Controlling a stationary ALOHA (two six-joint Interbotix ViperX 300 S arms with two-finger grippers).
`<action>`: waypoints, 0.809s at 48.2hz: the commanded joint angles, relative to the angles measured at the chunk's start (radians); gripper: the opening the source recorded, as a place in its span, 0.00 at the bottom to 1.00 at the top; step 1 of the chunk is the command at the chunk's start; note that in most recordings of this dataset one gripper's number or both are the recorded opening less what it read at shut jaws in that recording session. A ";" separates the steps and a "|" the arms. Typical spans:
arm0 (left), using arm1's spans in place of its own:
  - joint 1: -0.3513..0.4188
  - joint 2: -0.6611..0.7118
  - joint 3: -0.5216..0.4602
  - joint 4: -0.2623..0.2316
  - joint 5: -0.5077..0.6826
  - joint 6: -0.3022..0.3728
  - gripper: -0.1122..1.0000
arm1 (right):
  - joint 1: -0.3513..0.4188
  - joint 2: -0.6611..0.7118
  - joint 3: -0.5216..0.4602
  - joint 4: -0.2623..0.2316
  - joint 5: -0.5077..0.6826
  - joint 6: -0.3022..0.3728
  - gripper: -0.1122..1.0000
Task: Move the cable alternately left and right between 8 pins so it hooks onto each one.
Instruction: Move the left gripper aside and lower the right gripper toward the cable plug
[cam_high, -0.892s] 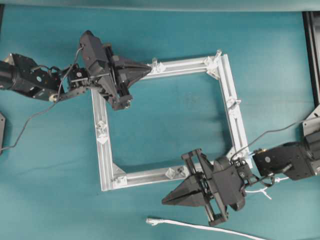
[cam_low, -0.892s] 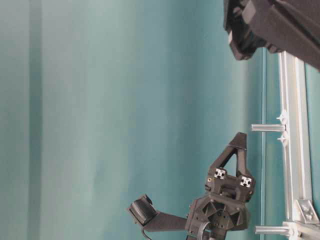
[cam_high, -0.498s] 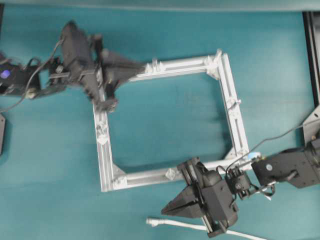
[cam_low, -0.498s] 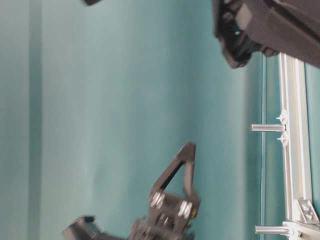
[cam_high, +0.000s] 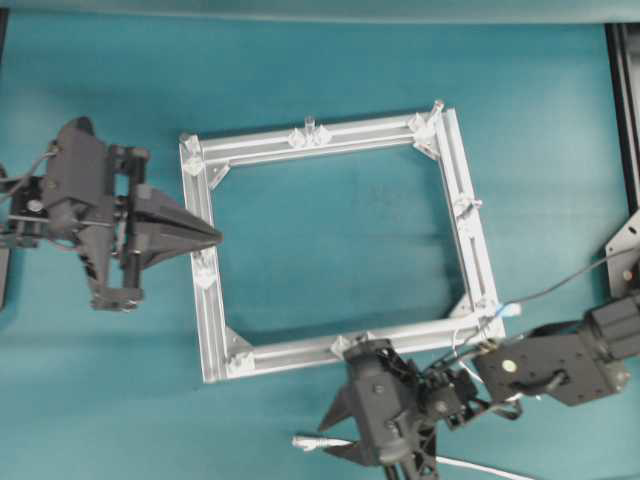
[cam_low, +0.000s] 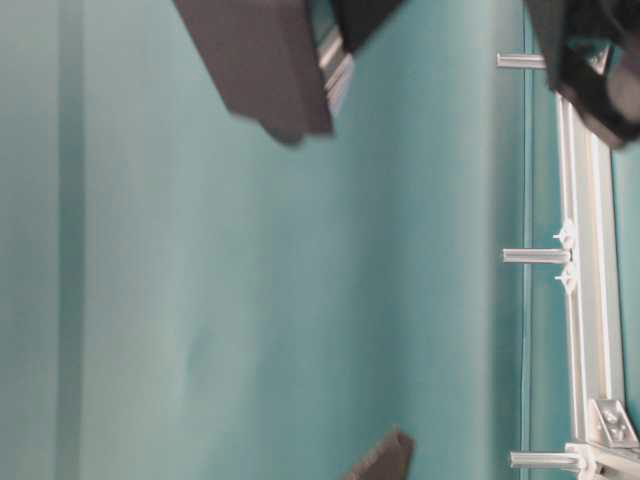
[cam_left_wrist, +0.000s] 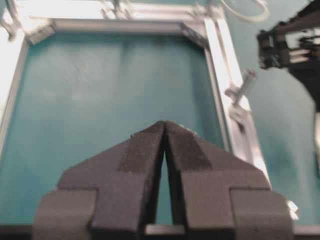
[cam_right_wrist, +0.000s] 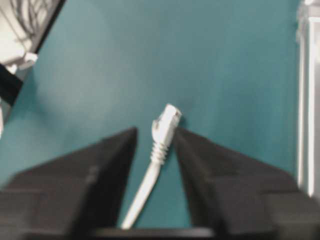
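The white cable (cam_high: 305, 442) lies on the teal mat below the silver frame (cam_high: 330, 135), its plug end pointing left. My right gripper (cam_high: 335, 432) is open and straddles that plug. In the right wrist view the plug (cam_right_wrist: 165, 122) sits between the spread fingers, nearer the right one, and my right gripper (cam_right_wrist: 155, 131) is not closed on it. My left gripper (cam_high: 212, 237) is shut on nothing, its tip at the frame's left bar. From the left wrist, my left gripper (cam_left_wrist: 164, 123) points across the frame's inside. Thin pins (cam_high: 309, 122) (cam_low: 535, 256) stand on the bars with no cable on them.
A black rail (cam_high: 625, 100) runs down the right edge of the mat. The right arm's dark wire (cam_high: 560, 285) loops over the frame's lower right corner. A blurred dark arm part (cam_low: 270, 60) fills the top of the table-level view.
The left arm has pulled back from the frame's top left corner to its left bar. The right gripper has dropped toward the cable, opened, and now straddles the plug.
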 joint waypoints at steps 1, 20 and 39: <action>-0.006 -0.043 0.012 -0.003 0.002 -0.037 0.20 | 0.015 0.018 -0.069 -0.003 0.038 0.014 0.55; -0.041 -0.143 0.081 -0.002 0.038 -0.040 0.42 | 0.034 0.126 -0.183 -0.008 0.156 0.041 0.75; -0.071 -0.150 0.103 -0.002 0.067 -0.040 0.42 | 0.032 0.138 -0.186 -0.005 0.224 0.051 0.65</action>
